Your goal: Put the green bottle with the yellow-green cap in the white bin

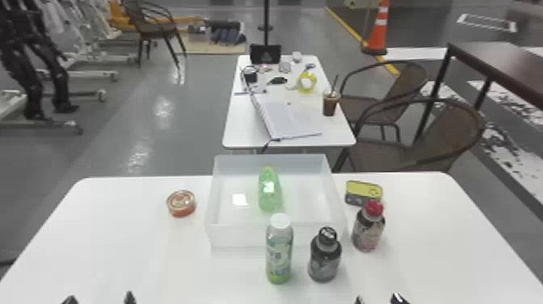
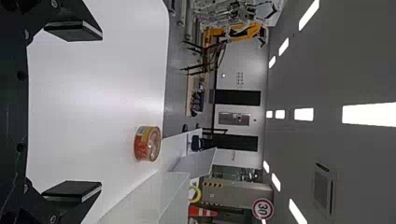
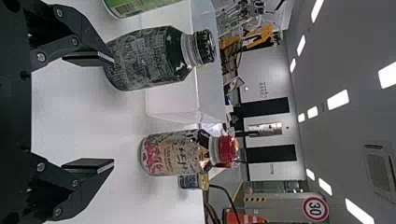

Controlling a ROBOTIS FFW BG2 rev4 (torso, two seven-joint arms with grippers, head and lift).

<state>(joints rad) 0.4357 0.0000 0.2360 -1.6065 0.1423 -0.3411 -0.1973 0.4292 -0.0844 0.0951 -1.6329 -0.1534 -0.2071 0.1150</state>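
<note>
Inside the white bin, the green bottle lies on its side, its yellow-green cap pointing toward the far wall. My left gripper is at the bottom edge of the head view, left of the bin and nearer me. In its wrist view the left gripper is open with nothing between its fingers. My right gripper is at the bottom edge too, right of the bin and well away from the green bottle. The right gripper stands open and holds nothing in the right wrist view.
A white-capped bottle and a dark bottle stand before the bin. To its right are a red-capped bottle and a yellow-topped can. A round red tin sits left of it. Another table stands behind.
</note>
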